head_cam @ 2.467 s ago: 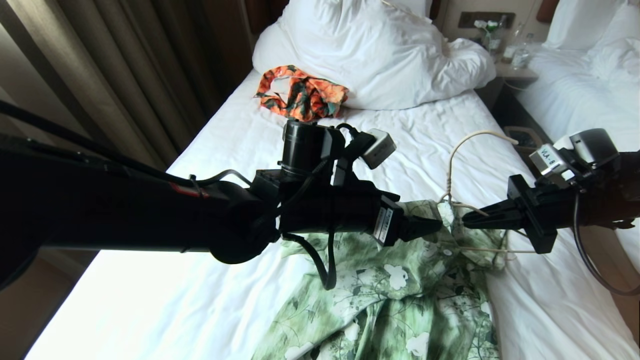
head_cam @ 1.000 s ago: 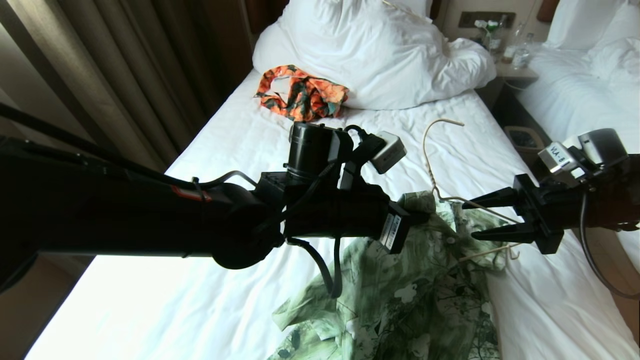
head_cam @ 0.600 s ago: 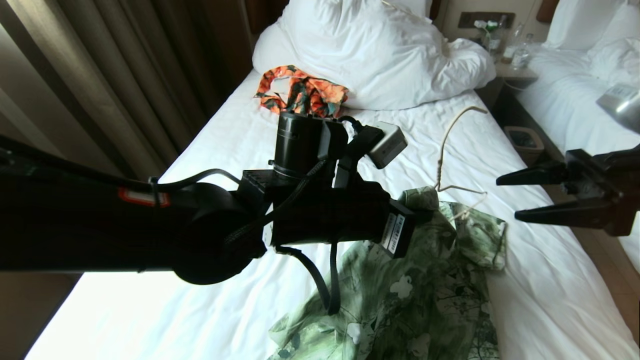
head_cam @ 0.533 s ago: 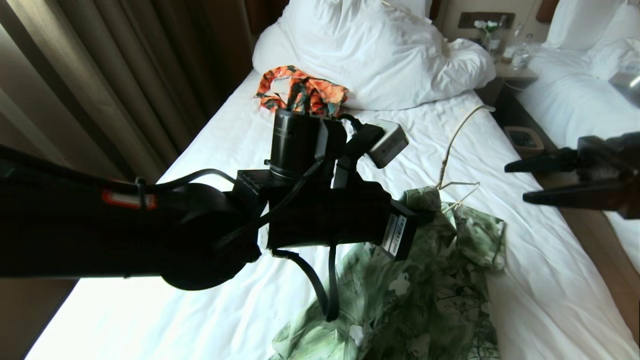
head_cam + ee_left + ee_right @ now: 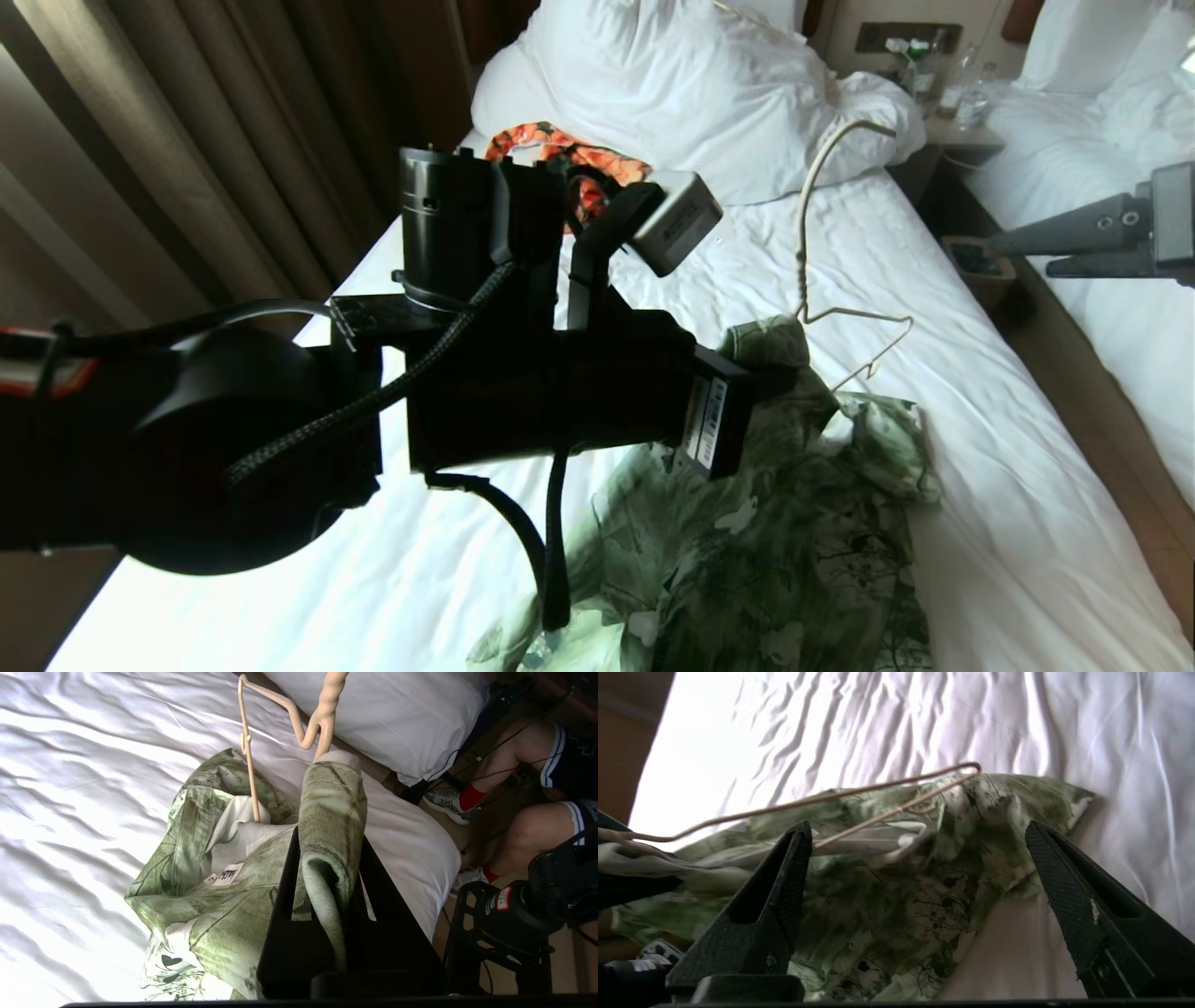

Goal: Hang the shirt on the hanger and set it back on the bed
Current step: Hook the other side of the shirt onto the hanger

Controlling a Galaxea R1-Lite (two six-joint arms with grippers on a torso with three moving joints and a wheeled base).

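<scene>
Now the left gripper (image 5: 327, 812) is pinched tight on a fold of the shirt (image 5: 794, 523) – the green one with white flowers – and it holds that fold up above the bed (image 5: 448, 252). The rest of the shirt hangs down from the grip in a bunch, and its lower part lies on the white sheet near the foot end. The hanger (image 5: 822, 271) sticks up out of the cloth right beside the pinched fold, with its hook pointing up toward the big white pillows (image 5: 691, 84). One thin wire shoulder of the hanger pokes out into the open, and the rest of it goes down into the shirt where it cannot be seen. The right gripper (image 5: 920, 830) is off to the right side, well apart from the shirt – its two black fingers (image 5: 780, 882) are spread wide and hold nothing. An orange and dark green cloth (image 5: 597, 168) lies near the pillows, partly behind the left arm. In the left wrist view, a person's legs (image 5: 523, 788) show beside the bed.
</scene>
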